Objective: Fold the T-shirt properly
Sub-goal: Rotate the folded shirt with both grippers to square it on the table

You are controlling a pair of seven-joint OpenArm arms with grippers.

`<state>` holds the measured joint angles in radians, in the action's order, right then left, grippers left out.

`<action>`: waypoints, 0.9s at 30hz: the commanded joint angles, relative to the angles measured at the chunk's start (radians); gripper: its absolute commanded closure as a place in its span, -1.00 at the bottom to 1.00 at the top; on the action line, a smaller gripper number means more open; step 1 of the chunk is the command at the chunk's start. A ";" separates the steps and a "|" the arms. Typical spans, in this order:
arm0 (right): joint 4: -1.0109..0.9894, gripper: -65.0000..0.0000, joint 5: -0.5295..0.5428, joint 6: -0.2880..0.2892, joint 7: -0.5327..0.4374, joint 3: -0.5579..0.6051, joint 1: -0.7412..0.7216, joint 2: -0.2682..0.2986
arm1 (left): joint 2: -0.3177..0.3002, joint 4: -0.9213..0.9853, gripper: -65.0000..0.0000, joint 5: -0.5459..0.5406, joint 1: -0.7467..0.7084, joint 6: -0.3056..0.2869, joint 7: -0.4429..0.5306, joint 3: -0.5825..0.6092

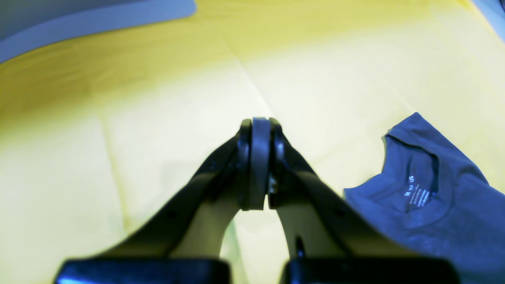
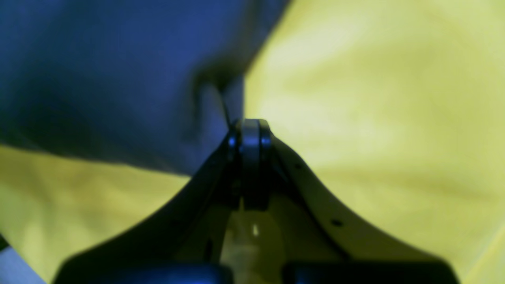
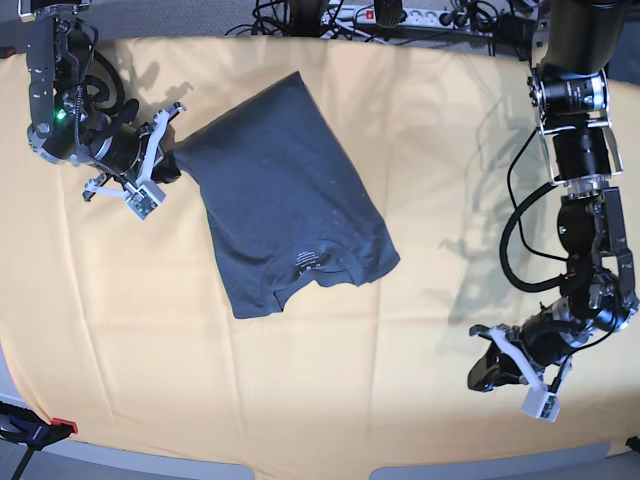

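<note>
Slate-blue cotton, your T-shirt [image 3: 282,195] lies folded lengthwise on the yellow-orange tablecloth [image 3: 420,180], long axis running from far-left hem to near collar, label end [image 3: 310,262] toward you. Your right gripper [image 3: 165,160] is pinching the shirt's far-left corner. Your left gripper [image 3: 488,368] hangs near-right, well apart, fingers pressed together on nothing.

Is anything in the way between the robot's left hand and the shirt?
No. Only bare yellow tablecloth lies between the left gripper and the T-shirt. The right gripper is already at its far corner.
</note>
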<state>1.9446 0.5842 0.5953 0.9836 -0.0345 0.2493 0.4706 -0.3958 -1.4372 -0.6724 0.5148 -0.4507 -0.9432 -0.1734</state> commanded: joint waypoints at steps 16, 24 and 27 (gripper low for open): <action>0.017 1.00 0.339 0.103 0.053 -0.004 0.105 -0.061 | -0.119 -0.013 1.00 -0.131 -0.117 -0.126 -0.004 -0.033; 0.018 1.00 0.331 0.103 0.080 -0.005 0.138 -0.108 | -0.128 -0.013 1.00 -0.175 -0.119 -0.127 -0.001 -0.033; 0.041 1.00 0.203 0.099 0.078 -0.014 0.135 -0.108 | -0.133 -0.013 1.00 -0.175 -0.119 -0.127 -0.021 -0.033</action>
<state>1.9656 0.7757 0.6926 1.0752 -0.0406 0.3908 0.3531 -0.5129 -1.4330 -0.8303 0.3687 -0.5770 -0.9878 -0.1986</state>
